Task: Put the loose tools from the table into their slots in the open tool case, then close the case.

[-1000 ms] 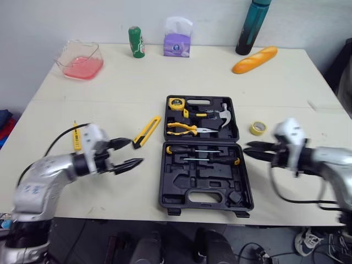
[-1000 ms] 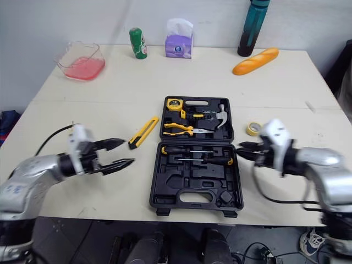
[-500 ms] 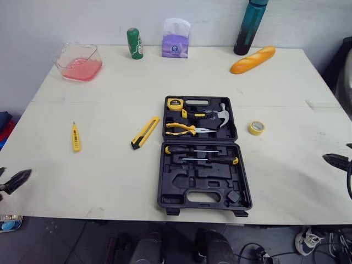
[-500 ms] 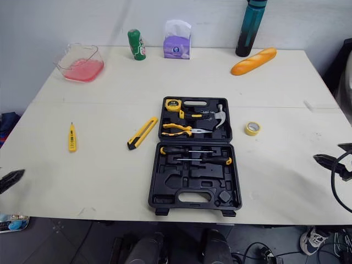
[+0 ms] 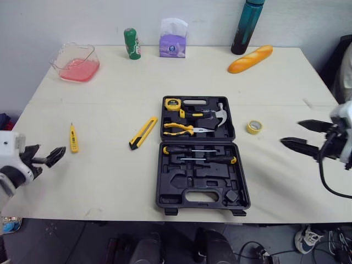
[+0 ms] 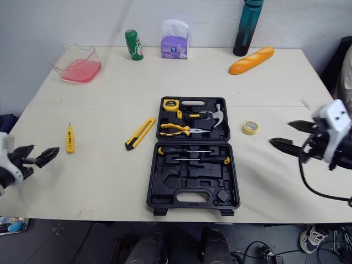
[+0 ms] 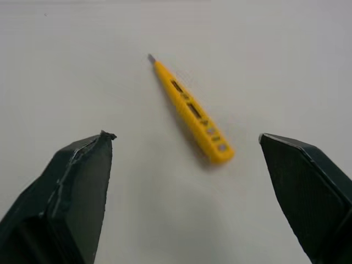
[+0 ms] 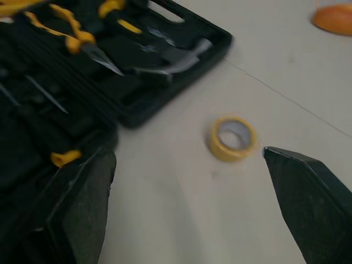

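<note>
Left gripper (image 6: pixel 43 150) spread wide, empty, near yellow tester pen (image 5: pixel 72 137) | right gripper (image 5: pixel 290 132) spread wide, empty, near tape roll (image 5: pixel 253 127) | utility knife (image 5: pixel 142 133) just left of open tool case (image 5: pixel 179 190)

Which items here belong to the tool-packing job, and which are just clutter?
Job: open tool case, yellow utility knife, yellow tester pen, yellow tape roll.
Lying about: pink-filled container, green can, tissue pack, teal bottle, bread loaf.
</note>
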### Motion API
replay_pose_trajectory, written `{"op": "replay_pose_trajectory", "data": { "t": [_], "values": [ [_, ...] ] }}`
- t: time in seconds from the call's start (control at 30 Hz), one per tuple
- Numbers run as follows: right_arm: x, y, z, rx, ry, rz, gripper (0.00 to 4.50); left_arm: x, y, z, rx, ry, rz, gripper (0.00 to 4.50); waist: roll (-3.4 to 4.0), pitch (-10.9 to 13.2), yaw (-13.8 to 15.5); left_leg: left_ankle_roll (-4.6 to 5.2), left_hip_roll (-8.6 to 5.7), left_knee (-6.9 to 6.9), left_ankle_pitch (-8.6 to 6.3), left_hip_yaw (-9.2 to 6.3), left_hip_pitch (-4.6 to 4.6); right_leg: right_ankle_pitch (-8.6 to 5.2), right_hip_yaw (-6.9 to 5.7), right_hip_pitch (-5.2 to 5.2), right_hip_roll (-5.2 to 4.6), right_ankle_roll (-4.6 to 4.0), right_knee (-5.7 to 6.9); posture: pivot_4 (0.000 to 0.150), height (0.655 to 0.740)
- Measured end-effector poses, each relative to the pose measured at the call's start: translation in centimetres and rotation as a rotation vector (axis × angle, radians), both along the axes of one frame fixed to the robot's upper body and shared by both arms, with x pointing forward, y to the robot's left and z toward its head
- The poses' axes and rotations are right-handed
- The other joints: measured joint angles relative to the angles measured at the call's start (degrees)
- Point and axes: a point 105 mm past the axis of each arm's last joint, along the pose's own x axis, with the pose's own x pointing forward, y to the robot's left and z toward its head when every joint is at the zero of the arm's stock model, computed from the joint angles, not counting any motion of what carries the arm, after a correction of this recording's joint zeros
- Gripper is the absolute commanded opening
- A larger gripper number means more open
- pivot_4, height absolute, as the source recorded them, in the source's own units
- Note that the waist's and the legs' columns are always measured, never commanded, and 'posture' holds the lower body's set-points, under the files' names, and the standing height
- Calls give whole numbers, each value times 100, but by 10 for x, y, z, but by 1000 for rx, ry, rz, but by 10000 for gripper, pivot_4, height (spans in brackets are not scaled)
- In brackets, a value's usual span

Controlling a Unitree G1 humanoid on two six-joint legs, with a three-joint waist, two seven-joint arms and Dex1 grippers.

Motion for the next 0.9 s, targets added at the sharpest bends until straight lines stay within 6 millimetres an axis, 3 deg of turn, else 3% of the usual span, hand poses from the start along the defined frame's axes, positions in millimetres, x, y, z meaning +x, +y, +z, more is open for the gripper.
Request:
{"op": "replay_pose_trajectory", "data": {
  "t": [0.07, 0.17, 0.27, 0.4, 0.5, 0.7, 0.8, 0.9],
  "values": [
    [-5, 43, 6, 29, -1, 160, 44299, 7, -3, -8, -55, 49, 70, 45000, -5, 3, 2, -2, -1, 0, 6, 0, 0, 0, -1, 0, 3, 0, 0, 1500, 7400],
    [-13, 87, 19, 46, -25, 339, 44299, 15, -11, -16, -73, 116, 109, 45000, -26, 11, 23, -3, -4, 1, 11, -3, -2, 0, -2, -1, 13, 0, 1, 1500, 7400],
    [-17, 119, 29, 65, -54, 466, 44299, 29, -21, -10, -62, 111, 114, 45000, -61, 13, 50, -2, -11, 2, 15, -11, -3, 0, -5, 0, 22, 0, 2, 1500, 7400],
    [-21, 149, 16, 65, -14, 580, 44299, 44, -28, -17, -11, 145, 117, 45000, -67, 11, 33, 1, -21, 2, 16, -8, -6, 1, -3, 0, 23, 2, -1, 1500, 7400],
    [-24, 169, 17, 87, -21, 650, 44299, 54, -39, -27, -23, 164, 102, 45000, -69, 12, 22, 2, -18, 2, 17, -9, -11, 1, -6, -4, 32, 2, -1, 1500, 7400],
    [-23, 189, 17, 92, -63, 695, 44299, 61, -36, -29, -18, 165, 126, 45000, -69, 12, 19, -10, -12, 2, 34, -7, -1, 1, -2, -2, 41, 2, 12, 1500, 7400],
    [-21, 189, 16, 88, -74, 688, 45000, 63, -39, -32, -38, 166, 139, 37281, -69, 12, 20, -11, -13, 2, 35, -6, 9, 1, 5, 1, 38, 2, 21, 1500, 7400],
    [-20, 189, 16, 89, -76, 686, 45000, 63, -38, -32, -42, 163, 152, 24824, -69, 12, 15, -11, -13, 1, 35, -6, 10, 0, 7, 1, 38, 1, 22, 1500, 7400]
  ]
}}
